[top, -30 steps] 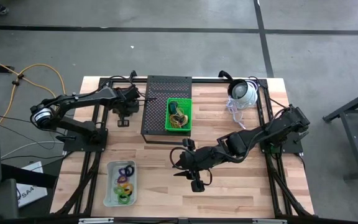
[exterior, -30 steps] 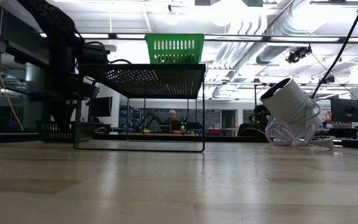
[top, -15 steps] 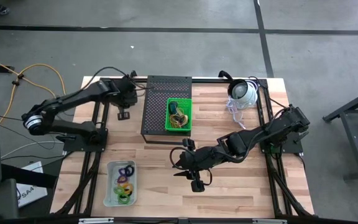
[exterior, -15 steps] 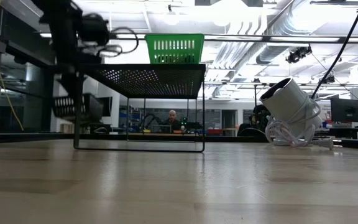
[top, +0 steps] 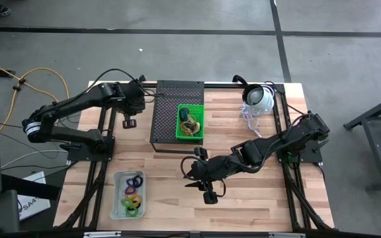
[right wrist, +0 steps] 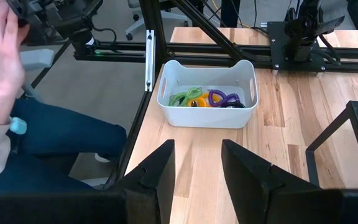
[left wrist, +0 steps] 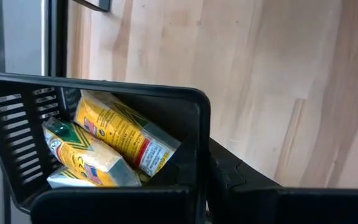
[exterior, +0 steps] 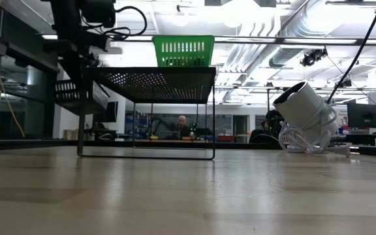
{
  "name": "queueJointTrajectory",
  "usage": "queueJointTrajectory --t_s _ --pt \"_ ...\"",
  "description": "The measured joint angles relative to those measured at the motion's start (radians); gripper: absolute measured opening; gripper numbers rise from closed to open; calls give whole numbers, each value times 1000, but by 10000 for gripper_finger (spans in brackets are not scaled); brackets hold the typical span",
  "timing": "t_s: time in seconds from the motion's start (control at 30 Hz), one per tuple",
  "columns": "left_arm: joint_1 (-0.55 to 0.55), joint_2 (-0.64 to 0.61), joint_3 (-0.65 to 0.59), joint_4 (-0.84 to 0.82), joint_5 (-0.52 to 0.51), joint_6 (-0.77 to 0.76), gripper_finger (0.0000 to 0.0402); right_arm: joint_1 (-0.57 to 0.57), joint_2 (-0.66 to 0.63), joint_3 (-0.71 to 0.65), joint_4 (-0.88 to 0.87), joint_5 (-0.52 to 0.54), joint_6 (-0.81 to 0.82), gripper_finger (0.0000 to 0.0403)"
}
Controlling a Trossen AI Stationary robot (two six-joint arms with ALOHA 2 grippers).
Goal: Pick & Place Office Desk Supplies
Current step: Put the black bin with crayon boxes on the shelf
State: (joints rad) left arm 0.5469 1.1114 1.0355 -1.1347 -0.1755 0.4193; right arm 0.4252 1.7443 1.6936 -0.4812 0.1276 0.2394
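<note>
Left gripper [top: 129,122] clamped on black basket [left wrist: 104,155] of yellow packets [left wrist: 120,134], lifted beside black shelf [top: 167,112]; right gripper [right wrist: 197,165] apart, empty, over table [top: 256,192]

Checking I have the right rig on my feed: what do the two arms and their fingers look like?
Both arms are dark and jointed. The left arm has a white band near its base joint and black cable loops at the wrist. The right arm ends in two black, angular fingers.
</note>
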Motion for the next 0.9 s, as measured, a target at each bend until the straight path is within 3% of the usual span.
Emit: queueJointTrajectory --t_s 0.33,0.9 --pt "-56 0 26 -59 -8 -38 1 0 0 0 0 0 0 120" --pt "-308 7 294 -240 -16 -268 1 0 0 0 0 0 0 120"
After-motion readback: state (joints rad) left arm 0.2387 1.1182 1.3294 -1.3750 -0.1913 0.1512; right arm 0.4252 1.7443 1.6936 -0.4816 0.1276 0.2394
